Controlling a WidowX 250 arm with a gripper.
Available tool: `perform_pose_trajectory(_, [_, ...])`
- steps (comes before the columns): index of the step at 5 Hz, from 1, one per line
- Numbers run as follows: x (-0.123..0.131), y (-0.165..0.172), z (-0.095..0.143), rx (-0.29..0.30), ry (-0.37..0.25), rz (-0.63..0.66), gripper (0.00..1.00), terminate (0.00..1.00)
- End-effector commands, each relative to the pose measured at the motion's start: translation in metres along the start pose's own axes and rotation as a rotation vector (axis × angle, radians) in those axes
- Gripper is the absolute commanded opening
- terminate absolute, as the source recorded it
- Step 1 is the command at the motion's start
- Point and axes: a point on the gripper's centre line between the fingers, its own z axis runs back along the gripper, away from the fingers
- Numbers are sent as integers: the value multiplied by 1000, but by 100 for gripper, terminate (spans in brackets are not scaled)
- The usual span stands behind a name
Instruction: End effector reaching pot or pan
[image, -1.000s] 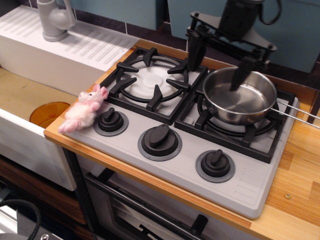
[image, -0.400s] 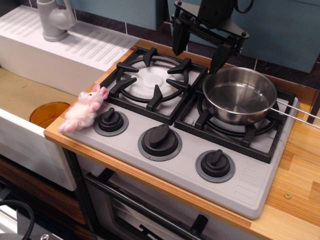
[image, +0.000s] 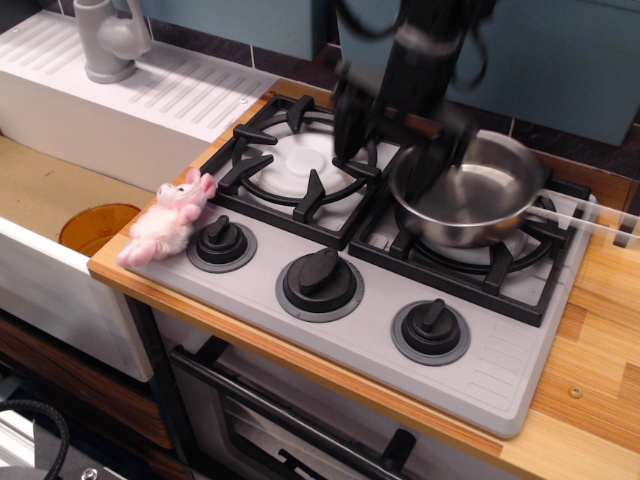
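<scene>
The stainless-steel pan (image: 480, 200) sits on the right burner grate, its thin handle (image: 590, 215) pointing right. It looks motion-blurred. My black gripper (image: 388, 140) has come down from the back, also blurred, with its fingers spread apart. One finger (image: 350, 115) hangs over the right edge of the left burner. The other finger (image: 425, 165) is at the pan's left rim, just inside it. The rim lies between the two fingers. I cannot tell whether a finger touches the pan.
A pink plush toy (image: 165, 222) lies at the stove's front left corner. Three black knobs (image: 318, 280) line the stove front. A grey faucet (image: 110, 40) and a sink with an orange disc (image: 98, 225) are on the left. The wooden counter (image: 600, 330) is on the right.
My gripper rose and moved left off the pan, then dropped down onto the pan's left rim. The pan now looks blurred and shifted slightly left.
</scene>
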Motion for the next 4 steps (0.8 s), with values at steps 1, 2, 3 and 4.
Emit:
perform_pose_trajectory(1, [17, -4, 12, -42, -47, -8, 100, 0])
perform_pose_trajectory(2, [29, -3, -1, -52, -92, -18, 100, 0])
perform_pose_trajectory(3, [32, -2, -3, -64, -99, -29, 100, 0])
perform_pose_trajectory(4, [32, -2, -3, -64, -99, -29, 100, 0])
